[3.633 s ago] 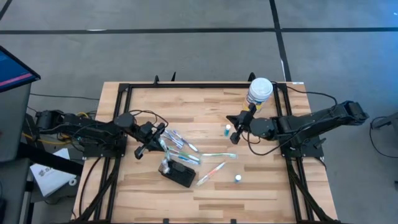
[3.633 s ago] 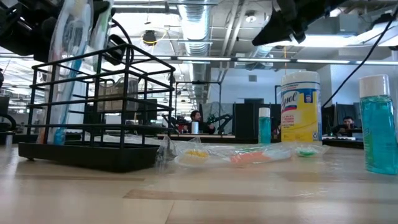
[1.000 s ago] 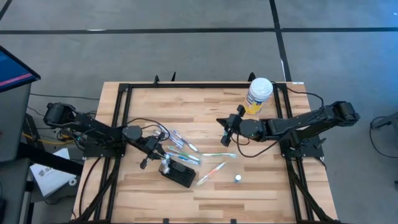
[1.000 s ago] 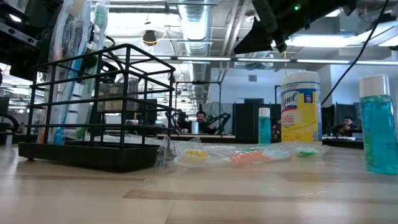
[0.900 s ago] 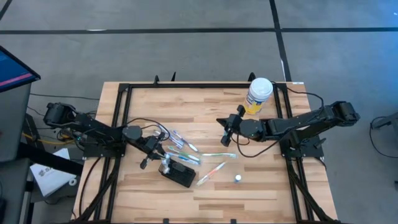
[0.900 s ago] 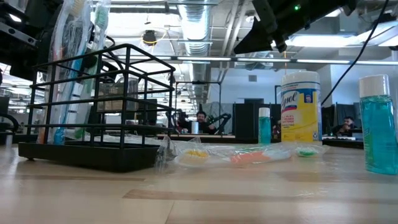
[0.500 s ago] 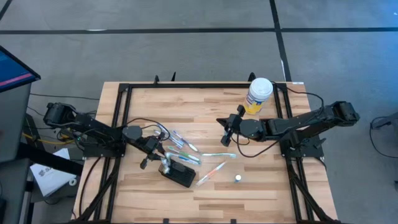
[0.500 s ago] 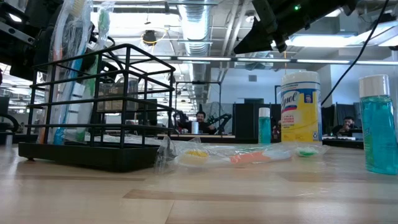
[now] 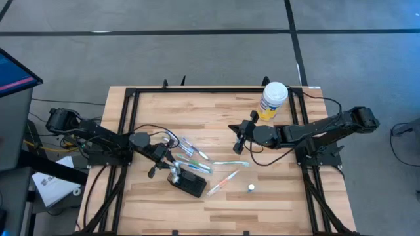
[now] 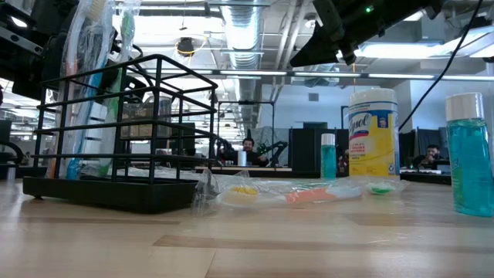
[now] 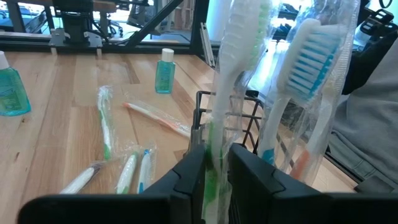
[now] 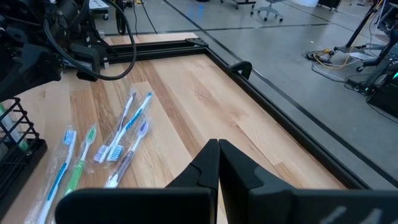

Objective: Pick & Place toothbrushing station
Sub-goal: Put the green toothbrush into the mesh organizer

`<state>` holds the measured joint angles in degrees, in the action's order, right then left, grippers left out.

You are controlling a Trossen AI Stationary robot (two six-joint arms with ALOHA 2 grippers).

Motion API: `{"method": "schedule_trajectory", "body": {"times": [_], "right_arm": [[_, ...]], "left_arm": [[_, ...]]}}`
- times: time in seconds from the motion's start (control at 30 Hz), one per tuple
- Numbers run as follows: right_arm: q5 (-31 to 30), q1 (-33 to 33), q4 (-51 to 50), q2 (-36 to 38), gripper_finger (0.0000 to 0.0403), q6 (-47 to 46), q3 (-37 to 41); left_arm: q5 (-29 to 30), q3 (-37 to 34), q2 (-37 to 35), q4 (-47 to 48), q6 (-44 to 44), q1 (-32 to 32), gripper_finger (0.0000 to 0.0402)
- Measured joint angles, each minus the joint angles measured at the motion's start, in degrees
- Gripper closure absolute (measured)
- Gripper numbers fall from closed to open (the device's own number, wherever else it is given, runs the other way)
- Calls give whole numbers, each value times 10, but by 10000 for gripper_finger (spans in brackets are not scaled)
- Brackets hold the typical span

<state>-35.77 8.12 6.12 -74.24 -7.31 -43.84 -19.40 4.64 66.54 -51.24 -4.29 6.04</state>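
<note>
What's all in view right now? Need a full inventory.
toothbrushing station: 1, black wire rack, front-left part of the table
wrapped blue-bristled toothbrush: 1, standing in the station
wrapped green toothbrush: 1, upright at the station, between the left gripper's parted fingers
loose wrapped toothbrushes: about six, mixed colours, lying mid-table beside the station; exact count unclear
small bottles: 2, teal liquid with white caps, right of centre
Lysol wipes canister: 1, yellow label, white lid, back right
table: 1, light wood, black frame
left gripper: part open around the wrapped green toothbrush, over the station
right gripper: shut, empty, hanging above mid-table
</note>
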Motion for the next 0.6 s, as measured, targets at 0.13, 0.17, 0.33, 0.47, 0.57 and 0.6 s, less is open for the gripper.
{"method": "schedule_trajectory", "body": {"times": [0.13, 0.17, 0.33, 0.47, 0.57, 0.6], "right_arm": [[0, 0, -1, 0, 403, 0, 0], [0, 0, -1, 0, 403, 0, 0], [0, 0, -1, 0, 403, 0, 0], [0, 0, -1, 0, 403, 0, 0], [0, 0, -1, 0, 403, 0, 0], [0, 0, -1, 0, 403, 0, 0]], "left_arm": [[0, 0, 0, 0, 0, 0, 322], [0, 0, 0, 0, 0, 0, 317], [1, 0, 0, -1, 0, 0, 279], [1, 0, -2, -1, 0, 0, 257], [1, 0, -8, -4, 2, 0, 252], [1, 0, -12, -2, 9, 0, 252]]}}
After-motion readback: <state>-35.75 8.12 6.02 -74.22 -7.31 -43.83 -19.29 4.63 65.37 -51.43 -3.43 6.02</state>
